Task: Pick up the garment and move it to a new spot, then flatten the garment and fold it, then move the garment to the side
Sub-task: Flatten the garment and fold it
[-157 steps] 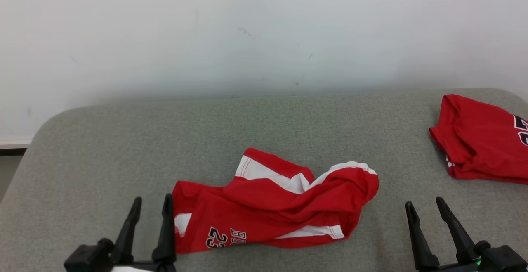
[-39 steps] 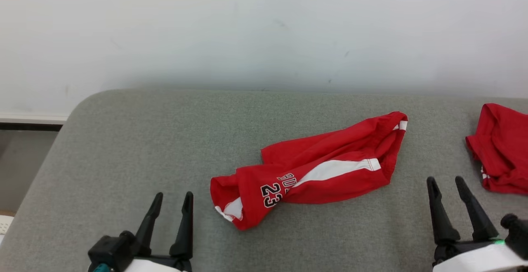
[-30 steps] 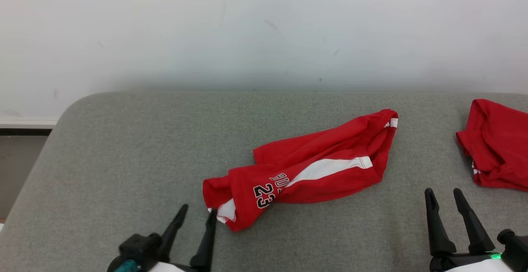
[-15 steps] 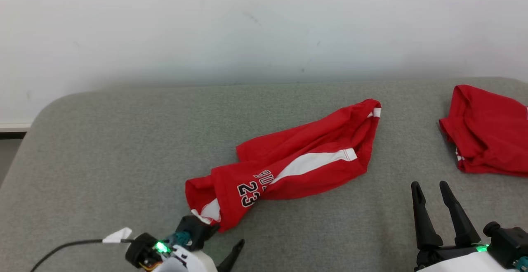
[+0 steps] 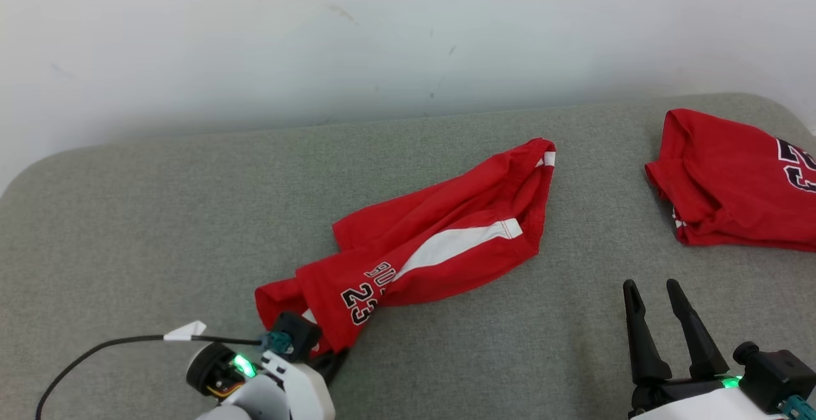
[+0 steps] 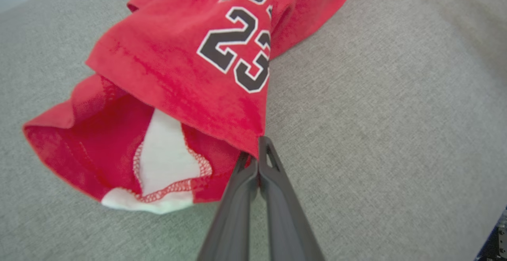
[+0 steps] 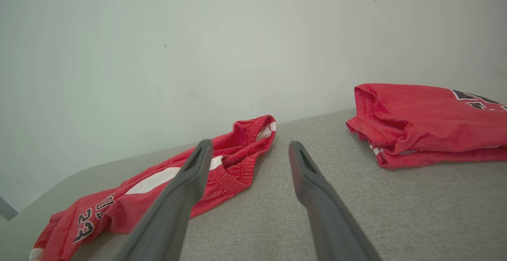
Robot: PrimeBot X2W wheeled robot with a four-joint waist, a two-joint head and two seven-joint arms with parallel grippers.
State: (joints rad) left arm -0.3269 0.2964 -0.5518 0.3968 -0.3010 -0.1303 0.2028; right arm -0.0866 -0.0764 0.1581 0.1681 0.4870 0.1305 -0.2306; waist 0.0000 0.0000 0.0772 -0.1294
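The left gripper (image 6: 259, 152) has its two fingers pressed together on the very corner of the hem (image 6: 222, 130) of the red shorts (image 5: 440, 241), just below the black "23". The bite looks shallow: only the tip of the fingers catches cloth, and the white inner panel (image 6: 166, 162) hangs loose beside them. The shorts lie crumpled in a long diagonal across the middle of the grey cushion (image 5: 159, 216), with the waistband end pointing toward the wall (image 5: 255, 37).

The right gripper (image 5: 650, 283) stands with jaws apart and empty, near the front edge, well clear of the shorts. A folded red jersey (image 5: 733, 184) rests at the far right.

The main risk is that the thin pinch slips once the shorts' weight comes onto it in a lift. A single layer may also be all that is held, so the cloth could twist and bunch instead of carrying cleanly. A drag rightward could disturb the folded jersey.
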